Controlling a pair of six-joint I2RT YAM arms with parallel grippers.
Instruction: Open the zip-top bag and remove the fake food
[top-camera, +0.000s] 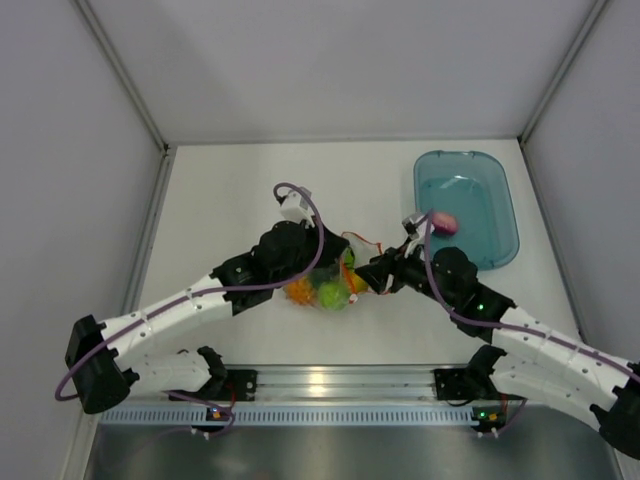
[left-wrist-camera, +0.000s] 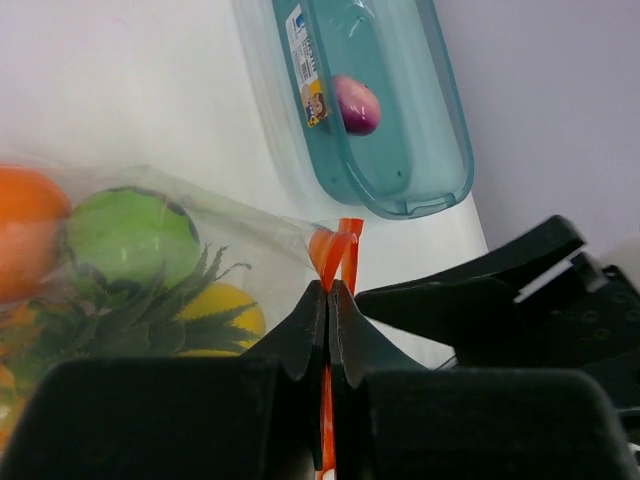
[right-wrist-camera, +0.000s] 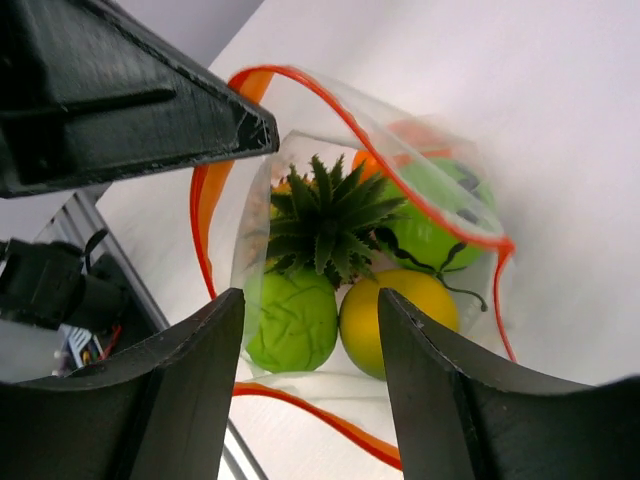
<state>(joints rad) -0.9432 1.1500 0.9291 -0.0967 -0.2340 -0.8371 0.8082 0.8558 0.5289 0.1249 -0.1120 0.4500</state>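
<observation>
Pinches zip-top bag's (left-wrist-camera: 235, 225) orange strip in left hand (left-wrist-camera: 328, 292) toward desk's (top-camera: 230, 190) near edge; holds right hand (right-wrist-camera: 310, 305) apart over fake food (right-wrist-camera: 320, 225).

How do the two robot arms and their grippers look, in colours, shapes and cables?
Both the left arm and right arm have white links and black joints. A purple cable runs along each. The left gripper and right gripper have matte black, wedge-shaped fingers.
</observation>
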